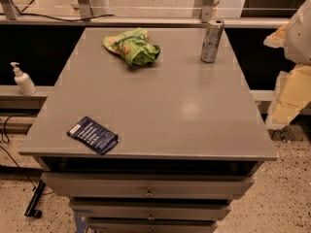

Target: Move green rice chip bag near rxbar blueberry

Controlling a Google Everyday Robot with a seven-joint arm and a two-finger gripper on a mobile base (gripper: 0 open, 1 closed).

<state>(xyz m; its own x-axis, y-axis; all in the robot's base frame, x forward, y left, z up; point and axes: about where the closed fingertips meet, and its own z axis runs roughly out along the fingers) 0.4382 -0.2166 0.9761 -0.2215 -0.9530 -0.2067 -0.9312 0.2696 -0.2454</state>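
Observation:
The green rice chip bag (pixel 132 46) lies crumpled on the far left part of the grey cabinet top (pixel 194 115). The rxbar blueberry (pixel 93 135), a flat navy wrapper with white text, lies near the front left edge, well apart from the bag. My gripper shows in the camera view. A white and cream shape (pixel 294 67) fills the right edge, and it is my gripper.
A silver can (pixel 212 41) stands upright at the far right of the top. Drawers (pixel 148 186) sit below the front edge. A white pump bottle (pixel 22 79) stands on a ledge to the left. Cables run along the floor at the left.

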